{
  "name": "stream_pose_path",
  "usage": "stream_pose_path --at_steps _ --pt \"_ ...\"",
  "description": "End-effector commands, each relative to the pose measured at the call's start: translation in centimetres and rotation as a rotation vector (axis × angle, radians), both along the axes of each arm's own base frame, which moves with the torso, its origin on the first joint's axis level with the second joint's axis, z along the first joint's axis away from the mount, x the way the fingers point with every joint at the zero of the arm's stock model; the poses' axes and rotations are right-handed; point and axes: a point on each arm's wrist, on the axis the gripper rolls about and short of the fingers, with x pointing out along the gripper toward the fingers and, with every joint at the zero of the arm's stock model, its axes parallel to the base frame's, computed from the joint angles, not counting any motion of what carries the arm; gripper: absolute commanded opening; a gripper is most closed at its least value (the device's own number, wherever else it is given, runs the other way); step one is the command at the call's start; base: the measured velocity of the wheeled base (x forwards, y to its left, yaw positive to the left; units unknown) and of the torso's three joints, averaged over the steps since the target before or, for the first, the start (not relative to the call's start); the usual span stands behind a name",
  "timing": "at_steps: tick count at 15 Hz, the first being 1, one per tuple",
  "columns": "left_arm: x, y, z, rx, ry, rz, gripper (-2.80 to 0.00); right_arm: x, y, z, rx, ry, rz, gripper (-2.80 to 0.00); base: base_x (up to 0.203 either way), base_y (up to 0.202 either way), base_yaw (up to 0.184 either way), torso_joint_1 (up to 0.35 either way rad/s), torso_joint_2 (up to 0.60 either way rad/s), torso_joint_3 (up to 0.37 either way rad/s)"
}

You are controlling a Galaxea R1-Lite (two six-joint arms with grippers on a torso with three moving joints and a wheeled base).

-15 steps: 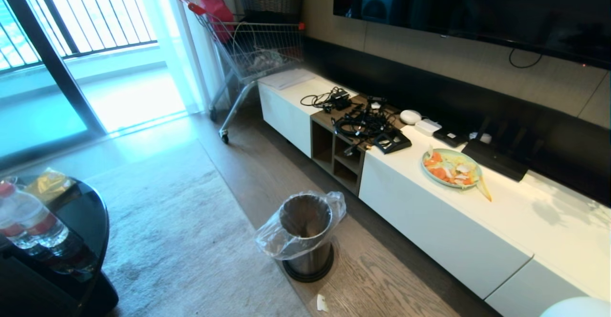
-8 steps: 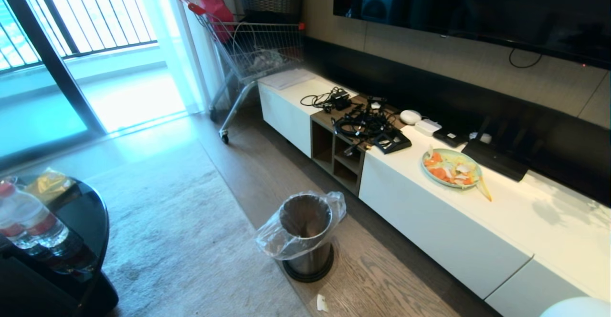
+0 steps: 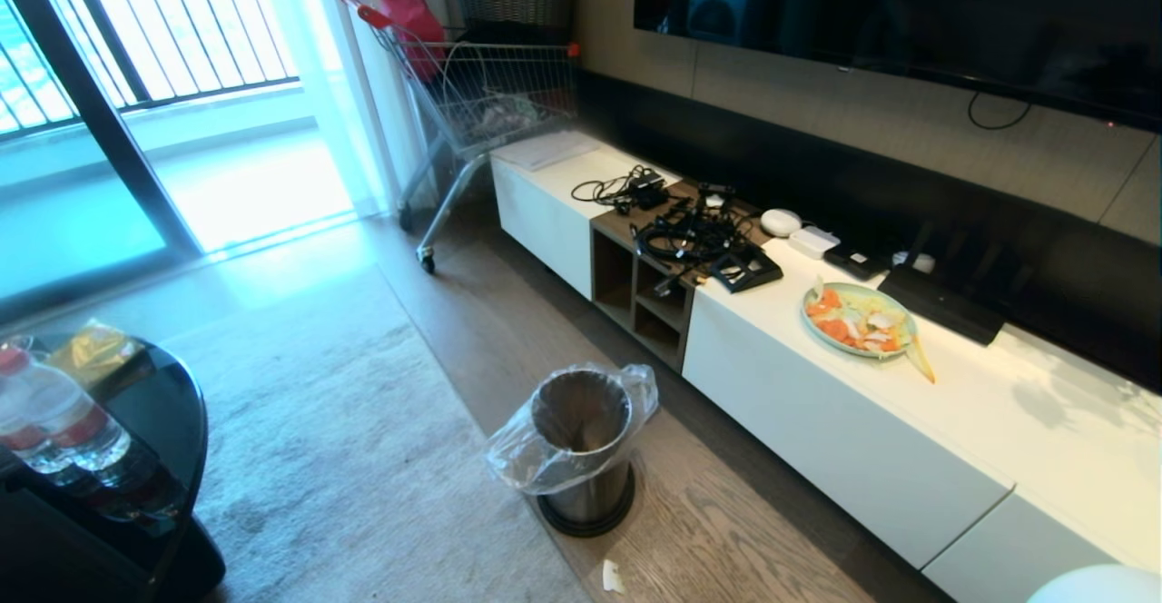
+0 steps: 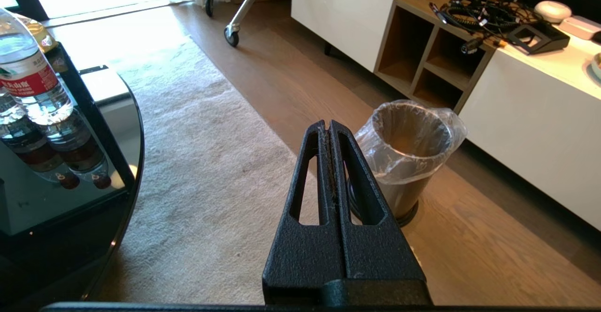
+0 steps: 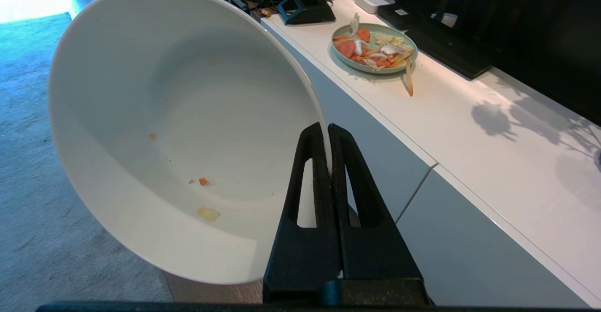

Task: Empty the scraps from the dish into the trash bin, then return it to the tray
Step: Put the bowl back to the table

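Note:
The dish (image 5: pixel 178 128), a glossy white bowl, hangs tilted on its side with my right gripper (image 5: pixel 325 126) shut on its rim. Of the scraps, only tiny orange crumbs (image 5: pixel 203 181) and one pale yellow bit (image 5: pixel 208 213) cling inside it. An edge of the dish (image 3: pixel 1098 585) peeks into the head view's lower right corner. The trash bin (image 3: pixel 581 444), brushed metal with a clear liner, stands on the wood floor before the cabinet. My left gripper (image 4: pixel 327 123) is shut and empty, pointing just beside the trash bin (image 4: pixel 406 157). The tray is out of view.
A long white TV cabinet (image 3: pixel 844 439) runs along the right, carrying a pale-green plate of vegetable bits (image 3: pixel 858 320) and tangled cables (image 3: pixel 694 235). A round black table (image 3: pixel 154 421) with water bottles (image 3: pixel 54 417) is at the left. A shopping cart (image 3: pixel 472 103) stands behind. A white scrap (image 3: pixel 612 576) lies on the floor.

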Motion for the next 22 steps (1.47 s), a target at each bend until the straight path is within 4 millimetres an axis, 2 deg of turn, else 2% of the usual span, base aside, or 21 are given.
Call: stream_pose_path --at_steps 1,14,22 --pt "0.0 0.0 0.0 0.0 0.0 0.001 -2.8 0.0 0.0 0.0 -0.001 0.0 0.002 -2.8 0.0 0.0 0.0 0.0 0.0 0.0" --pt "0.0 0.0 0.0 0.0 -0.001 0.001 -2.8 0.01 0.0 0.0 0.001 0.002 0.002 -2.8 0.0 0.0 0.0 0.0 0.0 0.0" --pt "0.0 0.0 0.01 0.0 -0.002 0.001 -2.8 0.01 0.0 0.0 0.024 0.003 0.001 -2.8 0.002 -0.01 0.149 0.002 0.0 0.003"
